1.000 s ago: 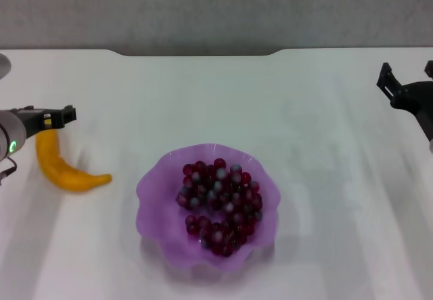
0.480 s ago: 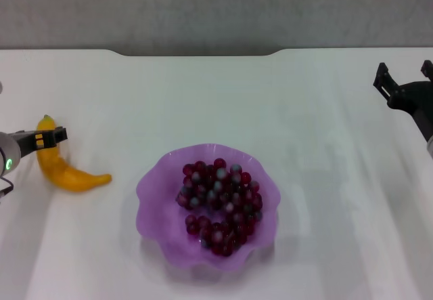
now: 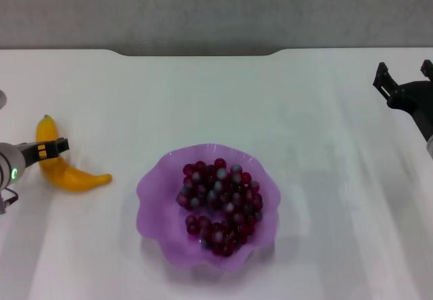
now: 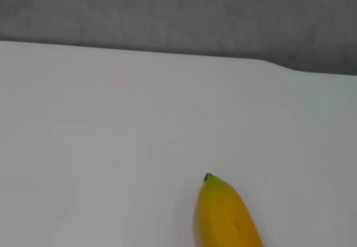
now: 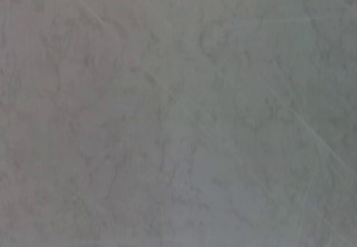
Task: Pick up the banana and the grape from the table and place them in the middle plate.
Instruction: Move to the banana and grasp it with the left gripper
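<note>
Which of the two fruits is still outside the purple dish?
The banana, lying on the table by the left gripper; the grape fills the middle plate.

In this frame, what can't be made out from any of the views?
- Left claw: head view, over the banana; its opening and any contact are unreadable, and its wrist view shows no fingers.
- Banana: cut off by the left wrist view's edge.
- Right claw: partly cropped in head view; its wrist view shows only a grey surface.

grey speckled wall (image 3: 216, 9) behind, plain
</note>
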{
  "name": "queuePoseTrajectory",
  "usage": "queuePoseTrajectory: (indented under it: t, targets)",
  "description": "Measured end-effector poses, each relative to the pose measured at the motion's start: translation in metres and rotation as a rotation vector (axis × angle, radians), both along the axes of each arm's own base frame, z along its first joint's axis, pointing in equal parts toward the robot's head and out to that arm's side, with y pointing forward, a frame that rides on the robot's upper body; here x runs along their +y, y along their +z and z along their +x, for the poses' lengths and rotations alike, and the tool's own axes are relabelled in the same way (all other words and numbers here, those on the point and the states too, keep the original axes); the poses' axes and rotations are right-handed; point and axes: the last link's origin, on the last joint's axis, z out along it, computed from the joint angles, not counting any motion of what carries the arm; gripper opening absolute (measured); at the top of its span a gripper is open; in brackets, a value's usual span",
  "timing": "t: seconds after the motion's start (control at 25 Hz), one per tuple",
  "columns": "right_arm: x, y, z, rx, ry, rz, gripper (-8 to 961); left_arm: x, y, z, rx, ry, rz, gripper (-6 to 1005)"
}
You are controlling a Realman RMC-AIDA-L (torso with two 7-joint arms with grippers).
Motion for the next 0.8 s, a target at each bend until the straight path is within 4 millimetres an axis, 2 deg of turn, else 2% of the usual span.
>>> queuePoseTrajectory:
  t: [0.8]
  targets:
    - [0.001,-0.001,-0.002,0.004,0.004,0.000,866,-0.002,-0.012,-0.002,0.022,0.000,-0.035,802]
